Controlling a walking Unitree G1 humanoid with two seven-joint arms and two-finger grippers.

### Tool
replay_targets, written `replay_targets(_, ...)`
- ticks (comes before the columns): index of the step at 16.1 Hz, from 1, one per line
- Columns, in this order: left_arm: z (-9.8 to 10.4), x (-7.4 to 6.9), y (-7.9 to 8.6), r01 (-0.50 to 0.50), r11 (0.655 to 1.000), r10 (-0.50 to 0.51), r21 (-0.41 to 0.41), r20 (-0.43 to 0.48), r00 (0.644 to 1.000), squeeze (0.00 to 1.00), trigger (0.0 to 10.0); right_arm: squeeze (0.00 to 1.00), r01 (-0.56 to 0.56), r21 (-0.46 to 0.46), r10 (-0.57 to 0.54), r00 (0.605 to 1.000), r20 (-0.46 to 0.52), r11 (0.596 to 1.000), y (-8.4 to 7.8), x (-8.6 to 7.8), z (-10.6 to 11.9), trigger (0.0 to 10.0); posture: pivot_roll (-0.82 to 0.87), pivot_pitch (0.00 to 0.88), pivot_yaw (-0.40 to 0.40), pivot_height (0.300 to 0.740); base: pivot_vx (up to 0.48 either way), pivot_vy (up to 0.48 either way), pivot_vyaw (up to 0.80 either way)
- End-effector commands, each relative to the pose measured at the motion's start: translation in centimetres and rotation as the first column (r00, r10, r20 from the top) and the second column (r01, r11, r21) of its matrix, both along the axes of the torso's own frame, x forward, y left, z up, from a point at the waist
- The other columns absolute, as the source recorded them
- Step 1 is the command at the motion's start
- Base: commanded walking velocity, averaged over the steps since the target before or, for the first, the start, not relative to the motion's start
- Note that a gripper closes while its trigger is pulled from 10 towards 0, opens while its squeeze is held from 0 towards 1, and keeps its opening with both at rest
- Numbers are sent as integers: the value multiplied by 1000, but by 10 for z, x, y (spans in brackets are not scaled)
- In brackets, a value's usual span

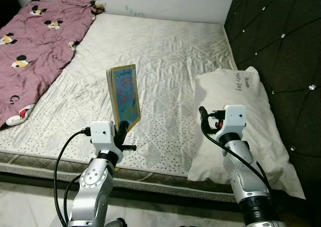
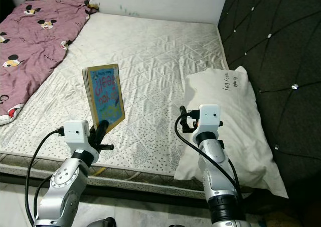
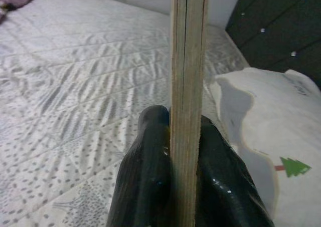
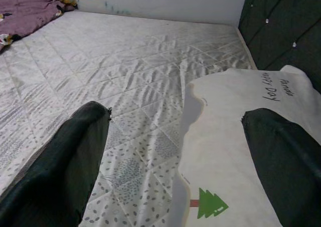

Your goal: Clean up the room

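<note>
Two grippers are raised at the mattress's (image 1: 165, 71) near edge. A board book (image 1: 124, 94) (upright) is clamped by the left gripper (image 3: 183, 152) at its lower edge. The right gripper (image 4: 175, 152) is spread wide, empty, over the white pillow (image 1: 241, 122). A maroon blanket (image 1: 35, 46) is spread at the far left corner.

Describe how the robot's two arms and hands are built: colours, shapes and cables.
Both arms are silver jointed segments ending in white boxy wrist housings. Black cables loop from each housing down the arm. The left hand and right hand each have two long black fingers.
</note>
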State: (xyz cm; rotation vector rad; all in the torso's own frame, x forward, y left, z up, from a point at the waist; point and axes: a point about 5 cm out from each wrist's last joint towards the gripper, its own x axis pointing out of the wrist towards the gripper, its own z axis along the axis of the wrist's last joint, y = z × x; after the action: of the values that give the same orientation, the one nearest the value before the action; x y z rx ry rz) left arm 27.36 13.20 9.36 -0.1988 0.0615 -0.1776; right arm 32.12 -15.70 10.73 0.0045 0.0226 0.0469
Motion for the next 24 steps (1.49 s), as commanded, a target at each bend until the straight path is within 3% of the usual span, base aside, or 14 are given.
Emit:
replay_targets(1, 13, 0, -1, 19, 1000, -19, -3, 60, 998, 0, 10000, 0, 3, 2, -3, 1000, 5, 1000, -2, -1, 2, 10000, -16, 136, -37, 740, 274, 0, 0)
replay_targets(24, 12, 2, -4, 42, 999, -42, -15, 50, 998, 0, 10000, 0, 12, -19, -12, 1000, 9, 1000, -4, 2, 2, 10000, -21, 126, -38, 740, 253, 0, 0)
